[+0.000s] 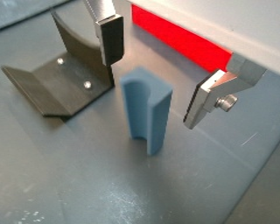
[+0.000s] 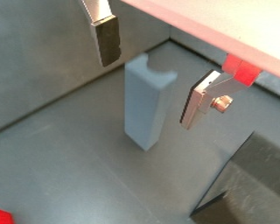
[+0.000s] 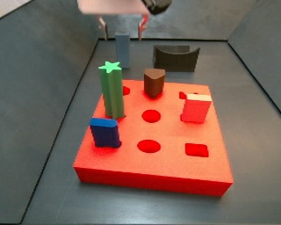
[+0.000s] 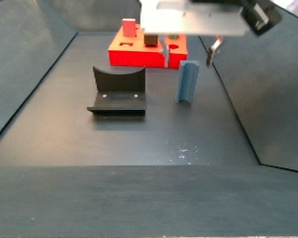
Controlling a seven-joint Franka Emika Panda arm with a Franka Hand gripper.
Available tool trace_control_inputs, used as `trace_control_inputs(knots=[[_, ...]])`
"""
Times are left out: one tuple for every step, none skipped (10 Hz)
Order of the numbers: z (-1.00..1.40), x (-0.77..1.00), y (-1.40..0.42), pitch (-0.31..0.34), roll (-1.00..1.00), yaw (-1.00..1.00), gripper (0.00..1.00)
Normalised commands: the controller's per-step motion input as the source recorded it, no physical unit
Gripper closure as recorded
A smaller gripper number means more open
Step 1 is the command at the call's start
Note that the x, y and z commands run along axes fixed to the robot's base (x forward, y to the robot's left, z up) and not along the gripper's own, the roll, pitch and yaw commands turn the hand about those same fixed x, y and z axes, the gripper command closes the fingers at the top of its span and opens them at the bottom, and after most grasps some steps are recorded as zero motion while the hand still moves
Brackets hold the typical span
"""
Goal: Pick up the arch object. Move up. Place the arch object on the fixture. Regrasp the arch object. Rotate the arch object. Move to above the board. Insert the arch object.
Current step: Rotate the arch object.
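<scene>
The arch object (image 1: pixel 147 114) is standing upright on the grey floor, beside the fixture (image 1: pixel 63 74), touching neither it nor the board. It is a slim blue-grey prism with a groove running down one face and a notch at its top, as both wrist views are showing. The gripper (image 1: pixel 164 70) is hanging just above it with its jaws spread wide: the two fingers (image 2: pixel 108 39) are standing on either side of the top of the piece and are not touching it. So the first step, the pick-up, seems to be in hand and not yet done. I think the next move is asking for a short descent and then closing on the piece. In a side view the piece (image 4: pixel 186 82) is standing right beside the fixture (image 4: pixel 116 90).
</scene>
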Motion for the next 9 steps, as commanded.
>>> trace_control_inputs(knots=[[0.65, -0.01, 0.01, 0.050, -0.18, -0.02, 0.00], [0.47, -0.01, 0.02, 0.059, -0.17, -0.03, 0.00], [0.23, 0.00, 0.02, 0.065, -0.17, -0.03, 0.00], [0.00, 0.00, 0.00, 0.005, -0.01, 1.00, 0.00], [-0.07, 0.01, 0.00, 0.005, -0.01, 1.00, 0.00], [-0.04, 0.03, -0.01, 0.004, -0.01, 1.00, 0.00], [-0.03, 0.03, -0.01, 0.004, -0.01, 1.00, 0.00], [-0.03, 0.03, -0.01, 0.004, -0.01, 1.00, 0.00], [-0.03, 0.03, -0.01, 0.004, -0.01, 1.00, 0.00]])
